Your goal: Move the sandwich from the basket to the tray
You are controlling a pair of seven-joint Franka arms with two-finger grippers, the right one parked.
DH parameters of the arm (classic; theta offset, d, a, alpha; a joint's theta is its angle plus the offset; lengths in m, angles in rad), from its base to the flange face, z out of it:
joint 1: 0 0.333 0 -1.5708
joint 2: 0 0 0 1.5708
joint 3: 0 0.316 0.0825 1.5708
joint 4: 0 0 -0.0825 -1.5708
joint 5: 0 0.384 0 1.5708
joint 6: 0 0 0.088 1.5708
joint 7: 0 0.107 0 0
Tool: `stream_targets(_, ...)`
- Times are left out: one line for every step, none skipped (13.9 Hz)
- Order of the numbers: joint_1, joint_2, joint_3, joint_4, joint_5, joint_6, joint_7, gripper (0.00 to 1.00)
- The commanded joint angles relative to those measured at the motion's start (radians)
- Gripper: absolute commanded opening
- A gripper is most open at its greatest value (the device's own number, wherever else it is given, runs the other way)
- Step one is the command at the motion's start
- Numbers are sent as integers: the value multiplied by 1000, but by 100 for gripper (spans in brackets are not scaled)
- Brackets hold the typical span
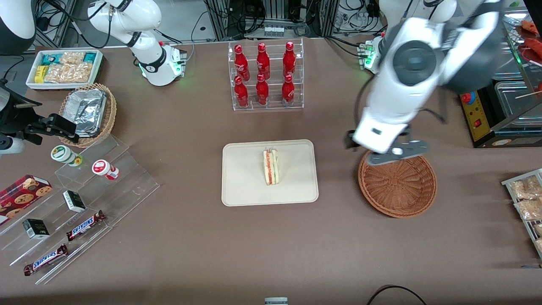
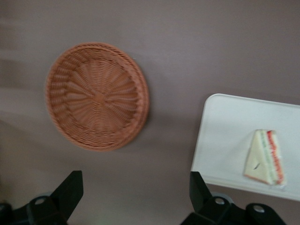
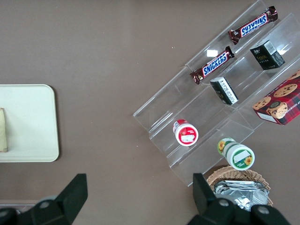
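The sandwich (image 1: 271, 166) (image 2: 266, 157), a white wedge with red and green filling, lies on the cream tray (image 1: 245, 186) (image 2: 225, 136) at the middle of the table. The reddish-brown wicker basket (image 1: 400, 190) (image 2: 96, 96) sits beside the tray toward the working arm's end and holds nothing. My left gripper (image 1: 383, 146) (image 2: 135, 187) hangs high over the basket's rim that is farther from the front camera. It is open, with only bare table between its black fingers (image 2: 70, 187). An edge of the sandwich (image 3: 3, 130) and the tray (image 3: 28, 122) also show in the right wrist view.
A clear rack of red bottles (image 1: 266, 76) stands farther from the front camera than the tray. Toward the parked arm's end are a tan basket of foil containers (image 1: 87, 112), a white snack box (image 1: 63, 67) and acrylic steps (image 1: 127, 186) with Snickers bars. Snack packets (image 1: 527, 203) lie at the working arm's end.
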Motion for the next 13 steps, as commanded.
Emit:
stream_targets(129,-80,-13,-32,-47,-52,184,100)
stream_targets(165,-100,-13,-32,-52,-77,258,100)
stream_targets(205,-117,-13,-32,-58,-94,313,100)
stream_targets(244,-134,-13,-34,-61,-115,375,100)
stream_targets(274,-156,-11,-46,-68,-129,419,100)
stream_targets(304,-176,-11,-70,-71,-129,449,100)
stream_targets(326,-200,-11,-102,-71,-123,485,100)
stream_targets(344,-223,-11,-135,-71,-115,513,100)
stream_targets(355,-243,-11,-155,-71,-105,528,100)
stream_targets(357,-252,-10,-166,-71,-94,544,100)
stream_targets(352,-259,2,-166,-69,-94,552,100)
stream_targets(346,-266,14,-167,-71,-94,555,100)
stream_targets(340,-269,22,-166,-69,-95,559,100)
